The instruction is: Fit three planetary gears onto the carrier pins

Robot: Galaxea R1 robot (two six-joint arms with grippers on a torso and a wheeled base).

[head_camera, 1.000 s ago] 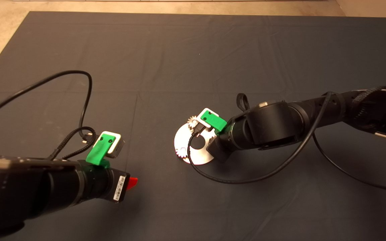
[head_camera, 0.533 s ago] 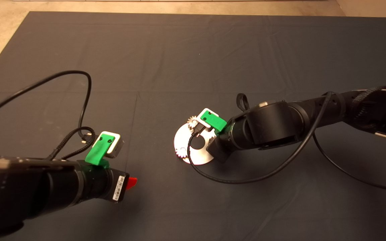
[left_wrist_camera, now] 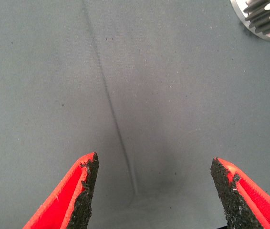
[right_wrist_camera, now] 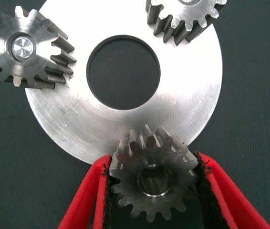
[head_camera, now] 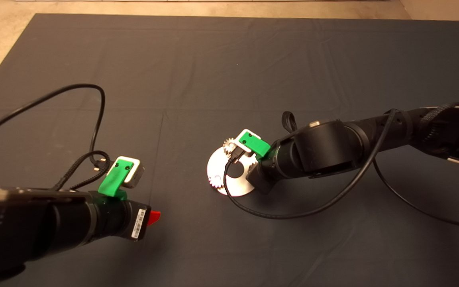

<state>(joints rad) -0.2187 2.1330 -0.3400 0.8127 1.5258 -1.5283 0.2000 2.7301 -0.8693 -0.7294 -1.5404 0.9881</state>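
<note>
The round silver carrier plate (right_wrist_camera: 187,109) lies near the mat's centre (head_camera: 235,187). One planetary gear (right_wrist_camera: 25,47) sits on a carrier pin (right_wrist_camera: 23,47) whose bright top shows in its hole. A second gear (right_wrist_camera: 185,14) sits at another part of the rim. In the head view these two gears (head_camera: 228,145) (head_camera: 214,181) show beside my right wrist, which hides the fingers. My right gripper (right_wrist_camera: 154,162) is shut on the third gear (right_wrist_camera: 151,183) at the plate's edge; whether it is seated on a pin I cannot tell. My left gripper (left_wrist_camera: 154,162) is open over bare mat, left of the plate.
Black cables (head_camera: 293,211) loop over the mat from the left wrist (head_camera: 94,119) and under the right arm. The mat's far edge meets a pale floor (head_camera: 213,8). A fold line (left_wrist_camera: 111,109) runs across the mat under the left gripper.
My left arm has drawn back very slightly toward the picture's left. The right arm and the gears have not moved.
</note>
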